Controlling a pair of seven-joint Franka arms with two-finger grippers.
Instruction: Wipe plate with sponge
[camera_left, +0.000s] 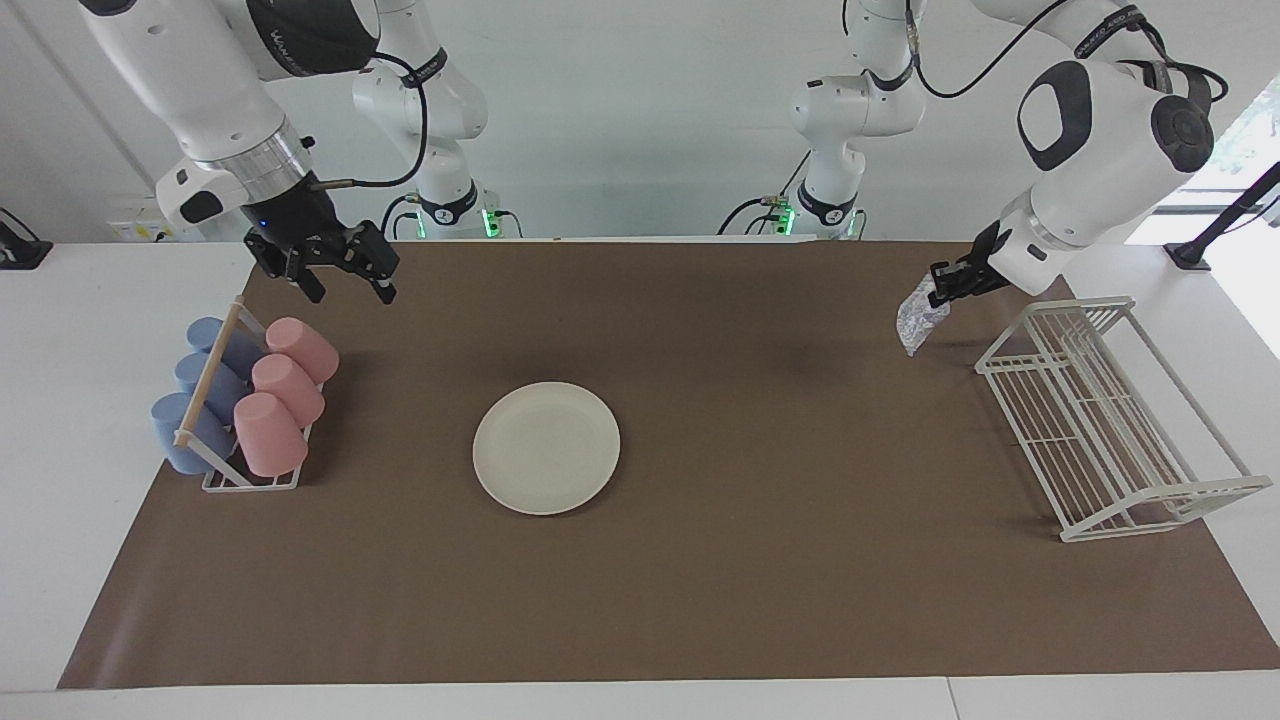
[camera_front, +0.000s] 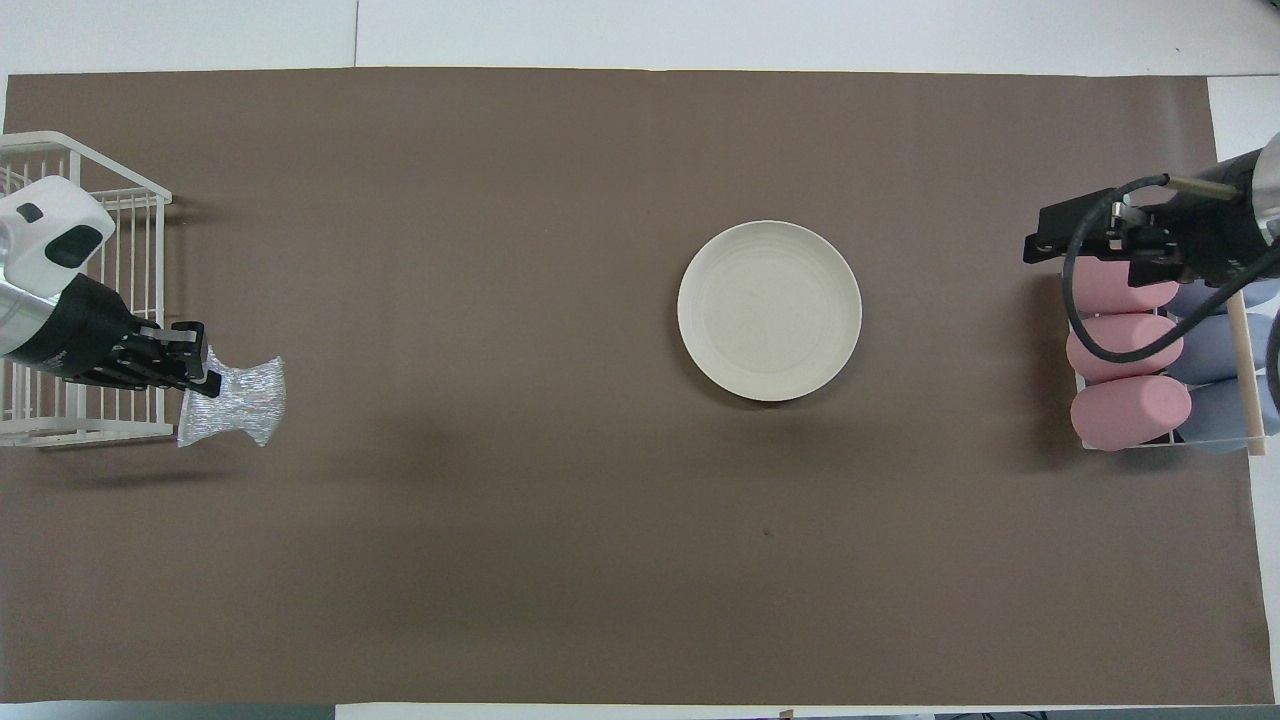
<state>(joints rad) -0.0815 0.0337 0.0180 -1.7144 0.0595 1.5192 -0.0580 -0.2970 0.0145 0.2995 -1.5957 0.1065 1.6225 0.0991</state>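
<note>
Bright, even light w/ soft shadows on brown mat (camera_left: 700, 560); both views sharp.

**White counter, brown mat, pale wall**

A white counter (camera_left: 120, 560) fills the scene, and a large brown mat (camera_left: 760, 560) covers most of its top, leaving white margins at both ends and along the edge farthest from the robots. A seam in the counter (camera_front: 356, 35) shows in that margin in the overhead view. Above the counter rises a plain, pale grey-white wall (camera_left: 660, 110). A white socket box (camera_left: 158, 217) sits against the wall near the right arm's end of the counter. At the left arm's end, a bright window (camera_left: 1240, 140) lets in daylight, with a dark bracket (camera_left: 1215, 232) clamped beside it. Soft shadows lie on the mat.
</note>
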